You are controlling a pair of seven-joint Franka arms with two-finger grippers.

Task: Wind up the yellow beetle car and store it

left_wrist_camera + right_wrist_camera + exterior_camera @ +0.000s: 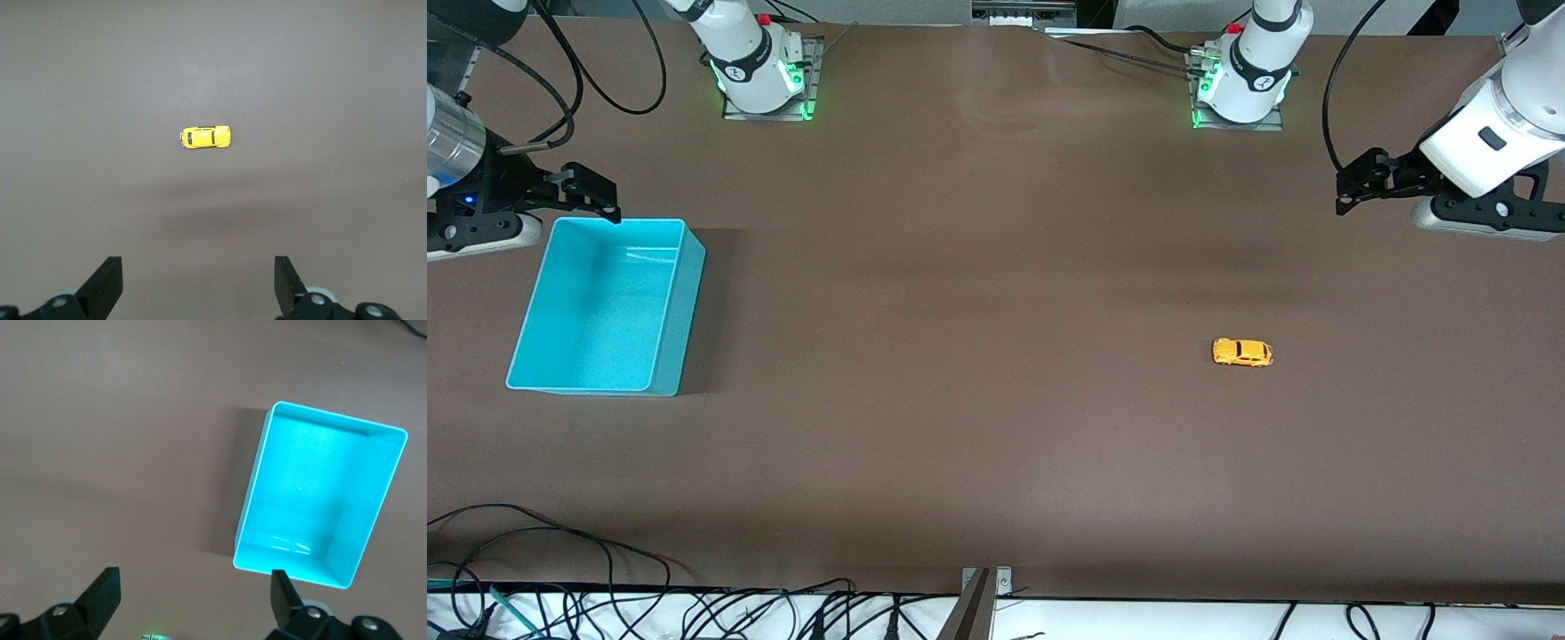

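Note:
The yellow beetle car (1242,353) stands on its wheels on the brown table, toward the left arm's end. It also shows in the left wrist view (205,137), small and well clear of the fingers. My left gripper (1344,190) hangs open and empty above the table at that end, and its own view (198,280) shows it with jaws wide apart. My right gripper (607,201) is open and empty over the edge of the teal bin that lies farthest from the front camera, and shows likewise in its own view (193,593).
An empty teal bin (687,307) stands at the right arm's end of the table; it also shows in the right wrist view (252,490). The two arm bases (765,80) (1240,84) stand along the table's edge farthest from the front camera. Loose cables (560,569) lie at the edge nearest that camera.

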